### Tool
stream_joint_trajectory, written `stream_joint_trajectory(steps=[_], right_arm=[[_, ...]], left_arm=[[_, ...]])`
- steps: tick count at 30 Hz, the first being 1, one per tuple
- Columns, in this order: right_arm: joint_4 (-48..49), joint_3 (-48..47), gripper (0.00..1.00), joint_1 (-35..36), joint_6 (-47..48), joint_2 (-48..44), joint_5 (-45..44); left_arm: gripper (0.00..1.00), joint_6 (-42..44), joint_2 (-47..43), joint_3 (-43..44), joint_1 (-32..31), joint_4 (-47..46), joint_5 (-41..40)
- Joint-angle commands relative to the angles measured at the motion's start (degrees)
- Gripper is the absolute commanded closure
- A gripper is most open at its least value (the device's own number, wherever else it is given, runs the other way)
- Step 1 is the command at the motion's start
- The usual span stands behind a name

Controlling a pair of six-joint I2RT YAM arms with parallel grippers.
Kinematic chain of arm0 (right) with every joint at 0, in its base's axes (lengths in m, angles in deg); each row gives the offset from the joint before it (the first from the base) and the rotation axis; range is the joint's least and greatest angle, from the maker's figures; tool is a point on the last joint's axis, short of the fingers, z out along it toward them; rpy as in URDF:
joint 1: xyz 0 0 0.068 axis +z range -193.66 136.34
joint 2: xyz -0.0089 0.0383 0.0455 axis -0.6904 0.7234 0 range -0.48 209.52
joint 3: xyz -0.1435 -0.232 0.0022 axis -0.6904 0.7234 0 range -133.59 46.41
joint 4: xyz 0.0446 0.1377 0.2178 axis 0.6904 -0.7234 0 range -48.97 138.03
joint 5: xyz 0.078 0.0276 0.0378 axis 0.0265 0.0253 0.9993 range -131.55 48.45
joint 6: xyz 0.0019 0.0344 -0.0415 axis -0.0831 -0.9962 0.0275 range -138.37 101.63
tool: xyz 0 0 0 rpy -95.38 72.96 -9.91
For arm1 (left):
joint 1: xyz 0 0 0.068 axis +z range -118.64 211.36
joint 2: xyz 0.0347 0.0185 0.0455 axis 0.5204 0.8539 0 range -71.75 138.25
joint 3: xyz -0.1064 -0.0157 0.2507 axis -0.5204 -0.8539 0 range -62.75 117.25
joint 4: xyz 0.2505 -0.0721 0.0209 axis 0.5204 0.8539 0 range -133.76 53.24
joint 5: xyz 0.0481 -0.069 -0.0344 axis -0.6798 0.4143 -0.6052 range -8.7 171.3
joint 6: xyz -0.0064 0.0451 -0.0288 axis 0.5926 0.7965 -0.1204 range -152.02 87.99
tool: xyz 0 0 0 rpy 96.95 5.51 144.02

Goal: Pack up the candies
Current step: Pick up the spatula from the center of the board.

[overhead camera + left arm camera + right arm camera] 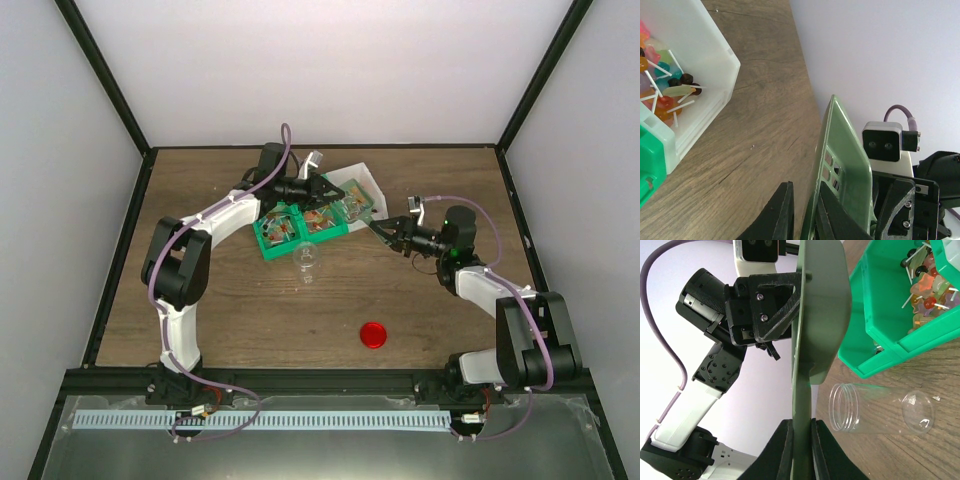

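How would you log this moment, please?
left claw: shut on pale green bin | right claw: shut on same bin | clear jar: empty, upright

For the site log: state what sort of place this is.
Probably a robot test cell in a lab: two arms bolted to a wooden table, boxed in by plain white walls on a black frame.

Colours on my rig today: candies (662, 82) orange, teal, red and dark brown on white sticks, a white bin (700, 45), a bright green bin (875, 305), pale sage tray (847, 155), red lid (373, 334), brown woodgrain table (765, 100).
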Motion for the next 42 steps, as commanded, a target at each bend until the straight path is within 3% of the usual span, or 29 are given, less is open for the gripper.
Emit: stream_joint_trajectory(steps=[1, 3, 6, 12, 18, 27, 35, 38, 42], right_arm=[[2.9, -2.0, 0.99, 0.4, -0.8, 0.2, 1.7], [2.7, -2.1, 0.98, 0.4, -0.3, 0.3, 2.3], [1.5, -2.2, 0.82, 0.4, 0.9, 0.1, 2.3], [1.4, -2.1, 0.76, 0.6, 1.6, 0.2, 2.7], [1.4, -2.0, 0.82, 0.6, 2.0, 0.1, 2.8], [1.3, -1.7, 0.83, 0.8, 2.3, 0.2, 3.1], [0.7, -1.5, 0.98, 0.8, 2.8, 0.2, 2.7], [0.6, -1.4, 0.99, 0.8, 2.6, 0.2, 2.4], [0.9, -1.3, 0.99, 0.8, 1.4, 0.1, 1.6]], left_arm=[[0.9, 0.3, -0.1, 1.6, 0.1, -0.9, 0.7], [0.92, 0.5, 0.1, 2.0, 0.1, -0.5, 0.9], [0.93, 0.9, 0.0, 2.2, 0.1, -0.2, 0.9], [0.94, 1.8, 0.0, 2.1, 0.2, 1.2, 0.9], [0.94, 1.9, -0.1, 2.1, 0.1, 1.4, 1.1], [0.94, 2.2, 0.1, 2.1, 0.1, 1.9, 1.1], [0.94, 2.6, 0.0, 1.9, 0.2, 2.5, 0.9], [0.94, 2.9, -0.1, 1.9, 0.1, 2.7, 0.9], [0.86, 3.0, -0.2, 1.9, 0.1, 2.9, 0.6]])
